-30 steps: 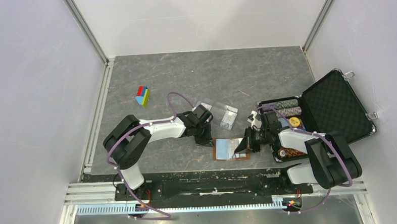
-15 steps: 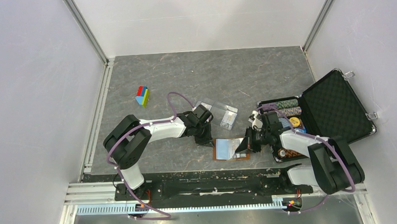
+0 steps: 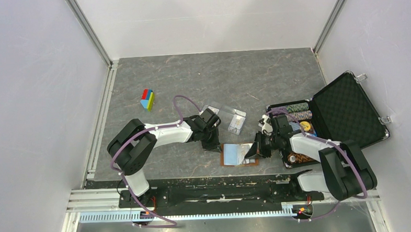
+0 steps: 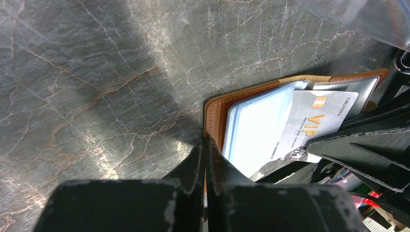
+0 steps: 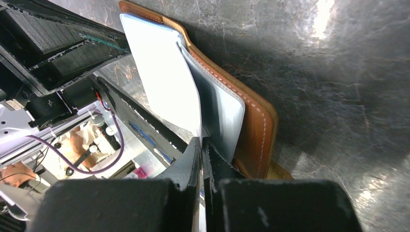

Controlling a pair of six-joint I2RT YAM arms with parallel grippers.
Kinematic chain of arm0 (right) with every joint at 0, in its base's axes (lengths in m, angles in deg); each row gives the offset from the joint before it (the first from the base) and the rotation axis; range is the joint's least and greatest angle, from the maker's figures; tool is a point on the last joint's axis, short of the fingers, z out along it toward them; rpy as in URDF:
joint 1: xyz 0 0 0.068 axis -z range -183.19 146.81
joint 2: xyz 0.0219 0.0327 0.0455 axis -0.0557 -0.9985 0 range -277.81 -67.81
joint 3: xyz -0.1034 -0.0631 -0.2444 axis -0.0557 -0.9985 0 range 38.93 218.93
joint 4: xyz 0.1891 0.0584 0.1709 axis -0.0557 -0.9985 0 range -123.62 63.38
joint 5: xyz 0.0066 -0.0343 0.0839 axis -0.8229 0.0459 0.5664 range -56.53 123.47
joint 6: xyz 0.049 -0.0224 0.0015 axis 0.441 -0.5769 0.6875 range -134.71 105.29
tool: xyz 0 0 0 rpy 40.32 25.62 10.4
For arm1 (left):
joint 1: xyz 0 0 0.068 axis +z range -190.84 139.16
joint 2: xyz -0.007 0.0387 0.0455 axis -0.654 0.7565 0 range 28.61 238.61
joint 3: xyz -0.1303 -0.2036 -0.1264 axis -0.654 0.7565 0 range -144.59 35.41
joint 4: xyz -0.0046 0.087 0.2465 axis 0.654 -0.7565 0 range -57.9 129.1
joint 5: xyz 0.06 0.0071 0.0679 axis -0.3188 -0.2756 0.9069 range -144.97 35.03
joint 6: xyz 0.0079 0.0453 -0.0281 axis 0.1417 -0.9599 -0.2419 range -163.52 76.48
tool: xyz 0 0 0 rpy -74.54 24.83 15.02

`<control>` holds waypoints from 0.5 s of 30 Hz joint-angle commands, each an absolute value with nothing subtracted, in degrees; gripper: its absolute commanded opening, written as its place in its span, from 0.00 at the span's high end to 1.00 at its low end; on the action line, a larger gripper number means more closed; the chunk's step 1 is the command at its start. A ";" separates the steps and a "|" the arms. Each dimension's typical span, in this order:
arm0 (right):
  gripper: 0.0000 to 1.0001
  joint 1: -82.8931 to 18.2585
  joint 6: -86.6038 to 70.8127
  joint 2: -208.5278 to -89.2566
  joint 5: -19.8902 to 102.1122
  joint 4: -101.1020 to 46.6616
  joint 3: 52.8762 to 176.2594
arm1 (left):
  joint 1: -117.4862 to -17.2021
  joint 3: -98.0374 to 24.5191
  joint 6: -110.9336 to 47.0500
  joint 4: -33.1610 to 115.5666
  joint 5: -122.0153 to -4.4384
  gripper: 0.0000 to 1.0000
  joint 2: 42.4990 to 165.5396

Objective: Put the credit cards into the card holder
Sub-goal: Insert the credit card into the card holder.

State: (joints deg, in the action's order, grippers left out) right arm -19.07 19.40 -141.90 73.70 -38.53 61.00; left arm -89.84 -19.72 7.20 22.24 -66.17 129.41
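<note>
Currently the brown wallet [image 3: 230, 158] lies open and flat on the table [image 3: 191, 80], low in the middle of the overhead frame, between the two tools. The left tool [image 4: 206, 145] is clenched, its tips pressed together and touching the wallet's left rim. In its own view the wallet spreads up and to the right from those tips. A pale blue plastic sleeve lies open on the wallet just beside the tips. A silver VIP card [image 4: 319, 113] lies next to it toward the right of that frame, and their edges overlap. The right tool [image 5: 200, 142] is clenched too, its tips meeting at the edge of the card over the wallet's right side. Whether it pinches a card I cannot tell. In the overhead frame, a clear tray [image 3: 229, 117] sits just above the wallet. An open black case [image 3: 344, 110] holding chips stands at the right. A coloured block [image 3: 147, 99] lies well apart at the upper left.
</note>
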 commanded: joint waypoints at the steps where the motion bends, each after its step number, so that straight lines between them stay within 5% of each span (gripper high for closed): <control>1: 1.00 -19.10 18.01 -144.61 75.07 -37.84 60.29 | -90.41 -20.40 6.66 20.91 -65.16 0.98 131.01; 15: 1.00 -19.09 18.93 -148.37 78.29 -32.56 61.18 | -90.47 -20.75 6.49 20.64 -65.18 0.98 131.23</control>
